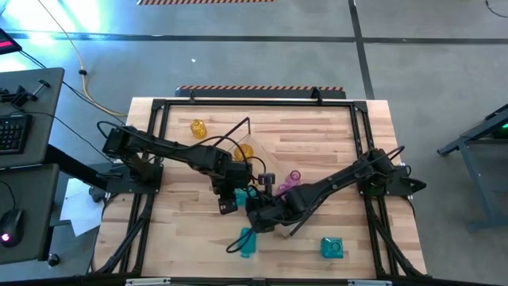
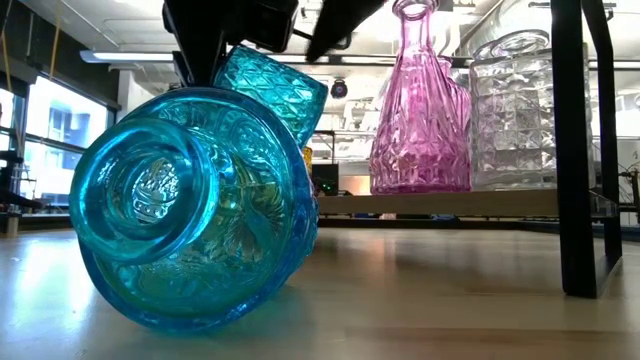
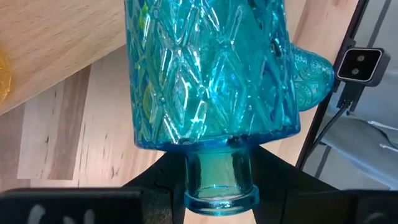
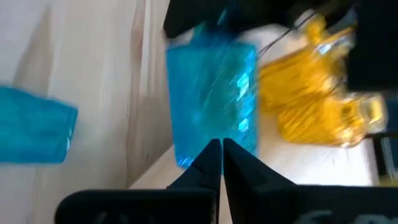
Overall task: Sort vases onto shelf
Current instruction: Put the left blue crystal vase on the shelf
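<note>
Glass vases are only partly sorted. On the shelf [image 2: 440,203], the low view shows a pink vase [image 2: 418,110] and a clear vase [image 2: 510,110] standing upright side by side; yellow vases [image 4: 317,93] lie just beyond the teal one in the right wrist view, though whether they rest on the shelf cannot be told. Several pieces remain on the table [image 1: 333,135]: a yellow vase [image 1: 198,127] near the far edge, a teal vase on its side [image 1: 248,243] near the front edge, and a teal square vase [image 1: 332,248] to its right.

The left gripper [image 3: 221,186], at mid-table, grasps a diamond-cut teal vase [image 3: 211,68] by its narrow neck, fingers partly closed around the glass, the body raised clear of the wood. The right gripper [image 4: 221,158] sits just beside that vase with its fingers pressed together, holding nothing. Judged from this, placement of the held vase is the step in hand, with at least three more to follow.
</note>
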Controlling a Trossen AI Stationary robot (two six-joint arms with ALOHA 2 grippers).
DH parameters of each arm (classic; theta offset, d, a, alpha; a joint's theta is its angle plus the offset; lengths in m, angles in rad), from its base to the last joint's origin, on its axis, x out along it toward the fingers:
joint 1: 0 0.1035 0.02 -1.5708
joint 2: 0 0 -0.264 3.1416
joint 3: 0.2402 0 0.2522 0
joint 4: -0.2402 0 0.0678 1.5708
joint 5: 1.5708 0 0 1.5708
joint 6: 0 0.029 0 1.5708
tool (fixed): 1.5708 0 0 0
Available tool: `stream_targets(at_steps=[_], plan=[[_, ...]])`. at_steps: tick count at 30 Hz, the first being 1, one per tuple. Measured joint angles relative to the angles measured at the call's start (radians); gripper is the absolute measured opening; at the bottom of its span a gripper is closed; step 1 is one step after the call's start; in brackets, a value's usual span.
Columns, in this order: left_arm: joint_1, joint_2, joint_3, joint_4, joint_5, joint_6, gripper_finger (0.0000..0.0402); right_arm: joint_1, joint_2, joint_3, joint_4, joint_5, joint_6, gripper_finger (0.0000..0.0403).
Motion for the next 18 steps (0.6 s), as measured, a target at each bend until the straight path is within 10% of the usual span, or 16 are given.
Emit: stream_targets(at_steps=[18], plan=[[0.013, -0.006, 0.000, -0.178, -0.029, 0.048, 0.0112, -0.052, 0.029, 0.059, 0.045, 0.002, -0.104, 0.0000]])
